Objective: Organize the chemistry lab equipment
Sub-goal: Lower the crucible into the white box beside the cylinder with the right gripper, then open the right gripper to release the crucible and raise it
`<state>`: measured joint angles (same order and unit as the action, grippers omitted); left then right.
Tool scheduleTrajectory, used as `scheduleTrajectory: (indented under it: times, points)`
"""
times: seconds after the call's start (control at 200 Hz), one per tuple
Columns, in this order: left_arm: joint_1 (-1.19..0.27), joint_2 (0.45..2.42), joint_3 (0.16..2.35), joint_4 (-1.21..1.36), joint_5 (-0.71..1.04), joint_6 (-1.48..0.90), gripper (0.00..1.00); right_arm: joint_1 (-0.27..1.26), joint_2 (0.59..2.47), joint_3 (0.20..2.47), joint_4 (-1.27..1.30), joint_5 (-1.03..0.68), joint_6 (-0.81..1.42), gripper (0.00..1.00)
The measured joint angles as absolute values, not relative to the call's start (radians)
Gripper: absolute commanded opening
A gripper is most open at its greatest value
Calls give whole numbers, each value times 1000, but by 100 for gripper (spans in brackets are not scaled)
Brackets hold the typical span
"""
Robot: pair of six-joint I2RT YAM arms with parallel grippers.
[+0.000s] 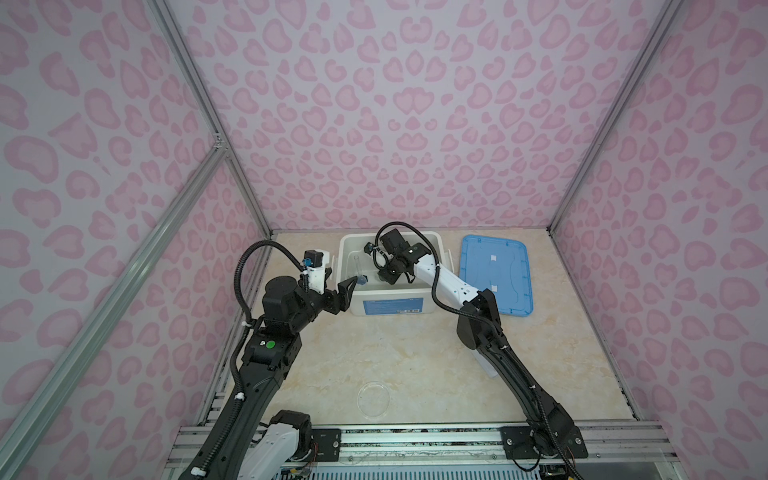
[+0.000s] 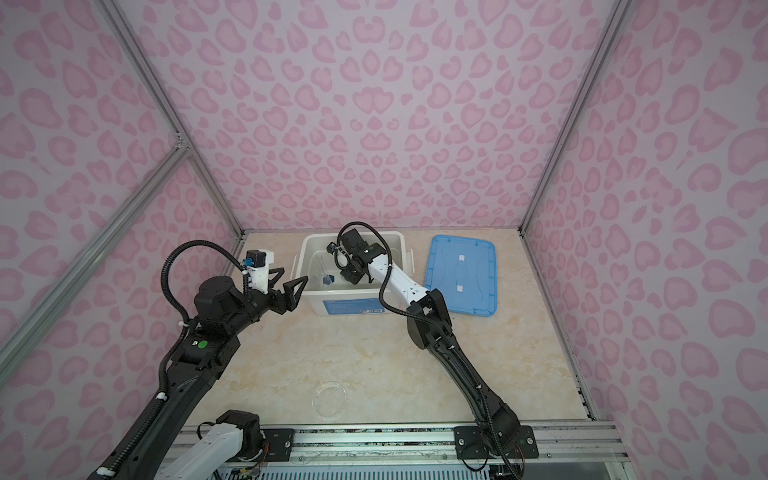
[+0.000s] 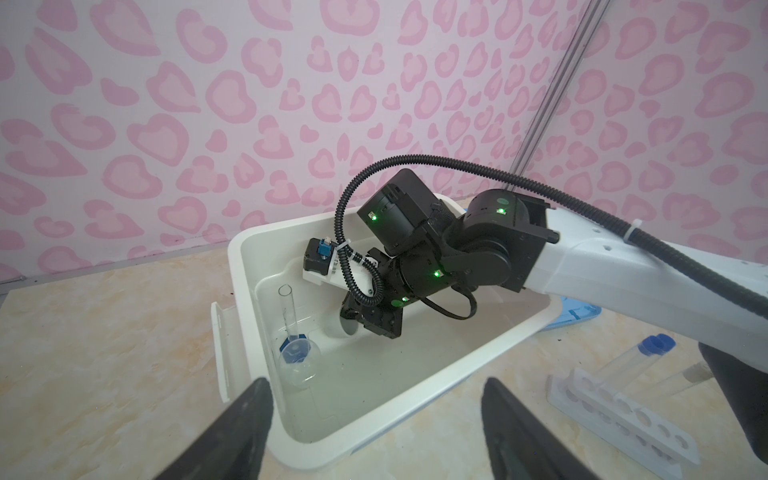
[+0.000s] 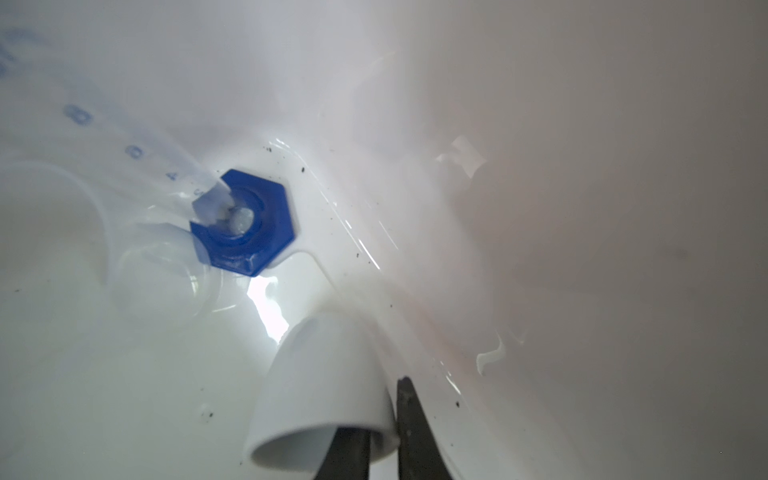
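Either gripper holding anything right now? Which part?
Left gripper: nothing, jaws open. Right gripper: jaws straddle the small white cup at its rim, one inside, one outside; whether they clamp it is unclear.

A robot test cell — pink-patterned walls, aluminium frame, marble-look tabletop.

There is one white bin, one blue lid, one clear round dish and one white rack. There is also one blue-based cylinder, one clear cup and one white cup. The test tubes seem to number two: a blue-capped tube and a paler tube, partly hidden.
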<state>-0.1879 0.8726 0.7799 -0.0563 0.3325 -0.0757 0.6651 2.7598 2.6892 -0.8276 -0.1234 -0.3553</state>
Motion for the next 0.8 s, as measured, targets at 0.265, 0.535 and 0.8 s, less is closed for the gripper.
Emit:
scheduleTrajectory:
  times: [0.265,0.535,0.8]
  points:
    - [-188,871,780,-56,332,-76,81,660,2690,2690,-837,-120,-358,21]
    - [-188,861,780,-56,333,-76,81,659,2630,2689,-856,-109,-358,23]
    - [-188,843,780,-55,334,-76,81,659,2532,2671,-859,-109,-356,25]
